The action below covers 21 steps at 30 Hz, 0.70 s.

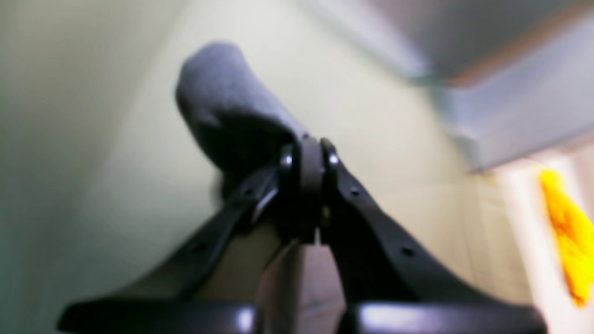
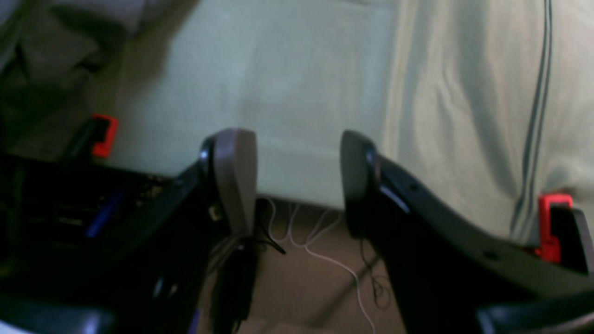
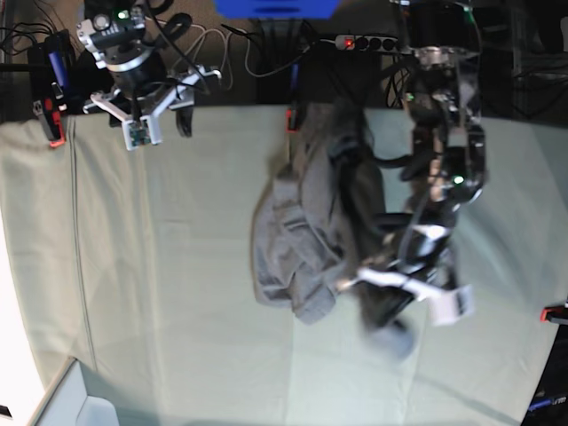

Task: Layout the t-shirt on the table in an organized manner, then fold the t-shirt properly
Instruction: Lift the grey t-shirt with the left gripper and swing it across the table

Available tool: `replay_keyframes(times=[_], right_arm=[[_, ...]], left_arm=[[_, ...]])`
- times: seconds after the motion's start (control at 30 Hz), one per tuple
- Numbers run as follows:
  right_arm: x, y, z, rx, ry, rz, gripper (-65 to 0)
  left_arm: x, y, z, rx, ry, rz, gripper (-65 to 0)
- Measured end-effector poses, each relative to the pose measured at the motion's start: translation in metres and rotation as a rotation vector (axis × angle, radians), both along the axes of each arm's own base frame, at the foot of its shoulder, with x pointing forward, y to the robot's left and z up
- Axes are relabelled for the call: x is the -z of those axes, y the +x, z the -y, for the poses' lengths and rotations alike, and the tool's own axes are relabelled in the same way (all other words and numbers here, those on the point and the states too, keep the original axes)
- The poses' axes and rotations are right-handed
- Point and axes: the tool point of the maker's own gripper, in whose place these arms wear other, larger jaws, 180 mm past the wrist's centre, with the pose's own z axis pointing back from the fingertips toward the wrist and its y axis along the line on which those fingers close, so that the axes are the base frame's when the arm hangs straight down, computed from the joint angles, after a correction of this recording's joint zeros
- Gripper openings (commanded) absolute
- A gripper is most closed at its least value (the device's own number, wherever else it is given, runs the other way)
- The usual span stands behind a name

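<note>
Your left gripper [image 1: 308,157], at the centre of its blurred wrist view, is clamped on a fold of the grey t-shirt [image 3: 306,226], which rises toward the upper left of that frame. In the base view the shirt lies crumpled at the centre of the table [image 3: 160,293] on its pale green cloth, with the left arm reaching over its lower right side. Your right gripper [image 2: 297,176] stands with fingers apart, holding nothing, above the table's edge near two red clamps [image 2: 104,134].

Plain grey t-shirt [image 3: 306,235] on pale mint-green table [image 3: 169,266] with red clamps [image 2: 549,227]
</note>
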Motion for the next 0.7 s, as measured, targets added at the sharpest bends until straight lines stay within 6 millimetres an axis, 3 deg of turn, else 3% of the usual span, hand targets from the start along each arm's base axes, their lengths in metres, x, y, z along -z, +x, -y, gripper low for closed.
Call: replay_keyframes(times=[0.17,0.27,0.37,0.53,0.63,0.7], right_arm=[[-0.002,0.006,0.025,0.058,-0.038,0.012,-35.2],[-0.005,0.008,0.041,0.095,-0.062,0.025,-35.2],[-0.004,0.005,0.056,0.130,-0.087,0.014,-35.2],[-0.007,0.004,0.075,0.199,-0.109,0.023,-35.2],[-0.007,0.001,0.084,0.244,-0.108,0.022,-35.2],[-0.008,0.000,0.090,0.258,-0.117,0.022,-35.2]], left_arm=[[-0.056,0.017,0.071,0.163,0.079,0.155,-65.0],[-0.073,0.020,0.131,0.268,0.117,0.216,-65.0],[-0.058,0.016,0.196,0.426,0.166,0.187,-65.0],[-0.031,0.027,0.258,0.587,0.360,0.267,-62.6],[-0.025,0.014,0.287,0.675,0.312,0.295,-53.2],[-0.020,0.012,0.288,0.671,0.248,0.263,-42.8]])
